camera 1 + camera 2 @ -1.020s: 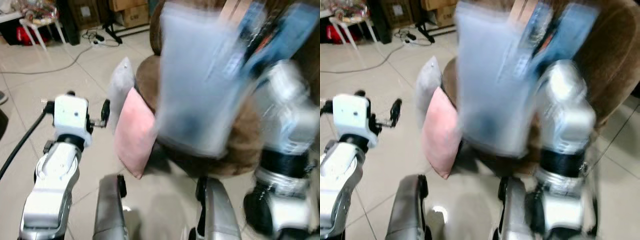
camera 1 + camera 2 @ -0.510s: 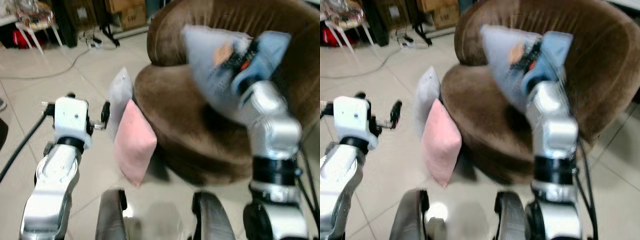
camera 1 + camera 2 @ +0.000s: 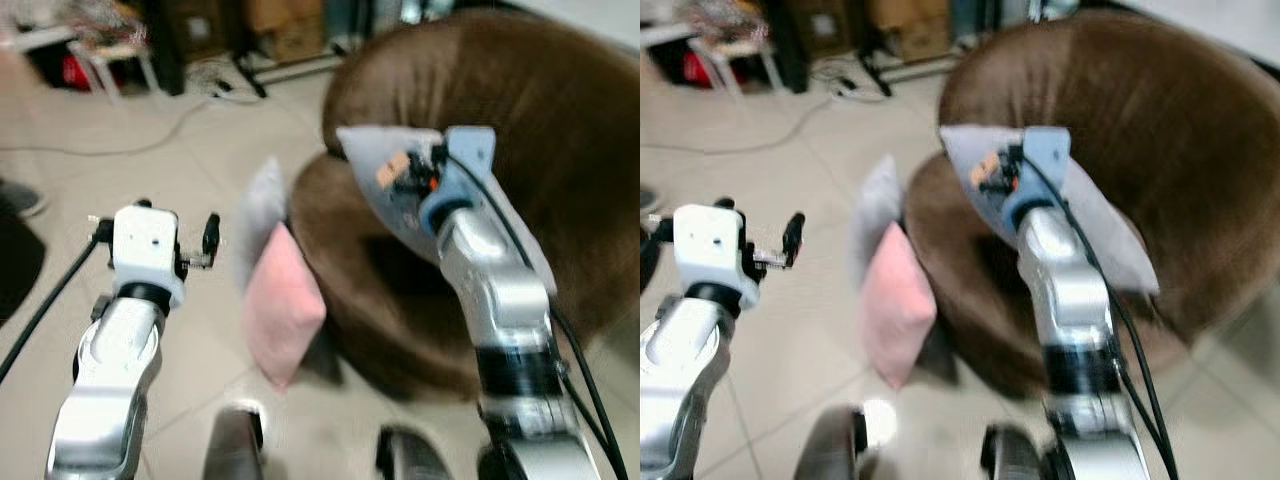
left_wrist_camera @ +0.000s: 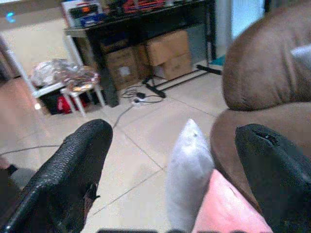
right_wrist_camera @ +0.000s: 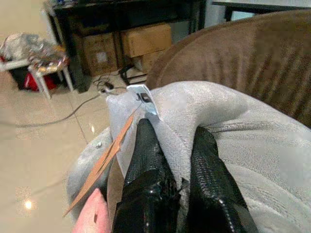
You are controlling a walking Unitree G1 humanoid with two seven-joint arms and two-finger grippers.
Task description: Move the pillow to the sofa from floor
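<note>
grey pillow (image 3: 1095,225): held up over the seat of the brown sofa (image 3: 1150,130), slanting from the gripper down toward the backrest; orange tag and white label at the pinched corner
right gripper (image 5: 177,160): jaws clenched on a fold of the grey pillow near its corner, arm reaching forward above the sofa seat
left gripper (image 4: 182,160): jaws released and wide apart, nothing between them, raised over the floor (image 3: 150,150) well to the left of the sofa
pink pillow (image 3: 283,305): on the floor, upright, leaning against the sofa's front left side
second grey pillow (image 3: 260,220): on the floor just behind the pink one, touching it, also against the sofa
background: cardboard boxes (image 4: 167,51) under a dark shelf unit, white stool (image 4: 80,92), cable on the tiles
</note>
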